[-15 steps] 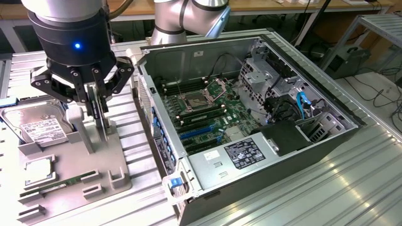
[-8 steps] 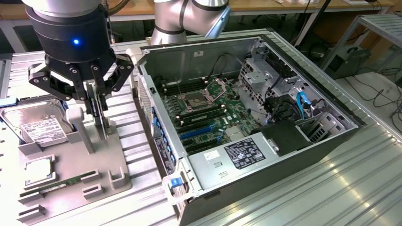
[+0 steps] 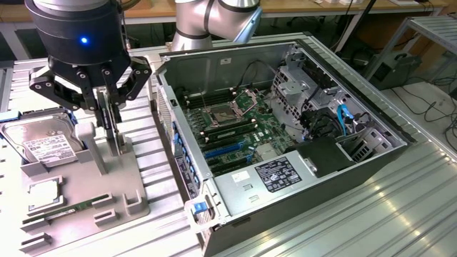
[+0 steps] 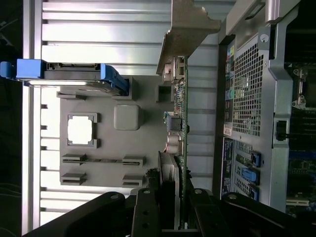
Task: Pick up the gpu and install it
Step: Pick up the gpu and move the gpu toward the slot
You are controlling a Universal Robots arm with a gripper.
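**The gpu point(image 3: 112, 134) held on edge over the parts tray point(image 3: 78, 184), beside the open computer case point(image 3: 214, 56)**

The gripper point(image 3: 108, 112) is shown partly closed, its two fingers pressed against the opposite faces of the thin card, and nothing else is held. The gpu is located under the gripper, over the side of the tray nearest the case. Whether its lower edge is clear of the tray's holder cannot be told.

In the wrist view the gpu point(image 4: 181, 113) is seen edge-on, running out from the gripper point(image 4: 172, 200). The board is carried upright on its long edge. Its long axis is judged to be level and roughly parallel to the perforated, port-bearing wall of the case. The silvery bracket point(image 4: 190, 34) marks the end pointing away from the fingers, toward the end of the tray where the hard drive point(image 3: 39, 142) lies. In the exterior view the card is seen nearly end-on, as a narrow upright strip.

Several hazards are judged possible. The grip appears to be taken away from the bracket end, so the card could pivot or sag between the fingers under its own weight. If the lower edge is caught in the holder, the tray could be dragged or the card skewed. The bracket's bent tab could be snagged on the case rim. A tilted card could strike the motherboard point(image 3: 239, 126) rather than meet the blue expansion slots point(image 3: 225, 149) squarely.
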